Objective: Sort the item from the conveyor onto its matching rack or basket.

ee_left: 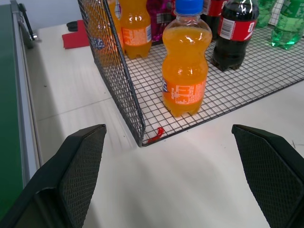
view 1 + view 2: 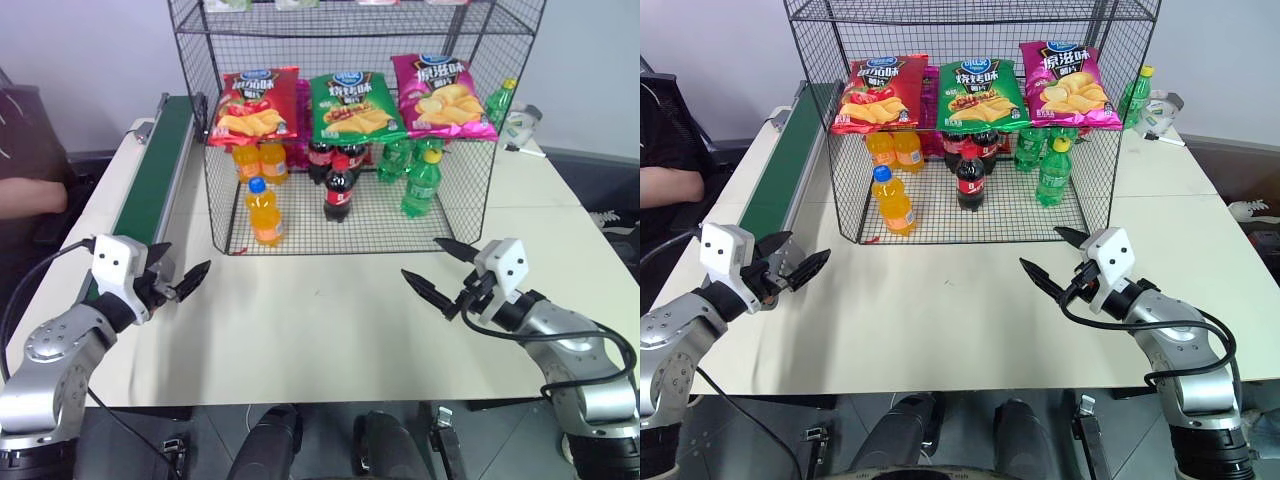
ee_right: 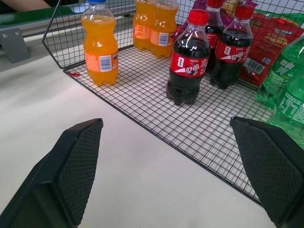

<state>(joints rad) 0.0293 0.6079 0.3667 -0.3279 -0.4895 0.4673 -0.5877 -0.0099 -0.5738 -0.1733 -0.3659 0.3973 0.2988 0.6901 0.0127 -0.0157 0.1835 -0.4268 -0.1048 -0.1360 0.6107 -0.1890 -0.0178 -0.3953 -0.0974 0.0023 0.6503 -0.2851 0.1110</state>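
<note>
Rack-shelved orange soda bottle (image 2: 265,211), beyond fingers (image 2: 196,275)

The tall black wire-mesh shelving cage (image 2: 455,190) is cut off by the picture's upper edge, so its top tiers and the packets lying on them show only as slivers, too little to identify. Behind the three chip bags on the middle shelf, red (image 2: 255,105), green (image 2: 352,106) and magenta (image 2: 441,95), the far rows of orange, cola and green bottles are partly hidden, and their count cannot be told. The long dark green conveyor belt (image 2: 155,165) disappears behind the left arm at its near end. At far left, a person's forearm (image 2: 28,197) is cropped by the frame. A pale object (image 2: 520,125) on the far right table is too small to name.
</note>
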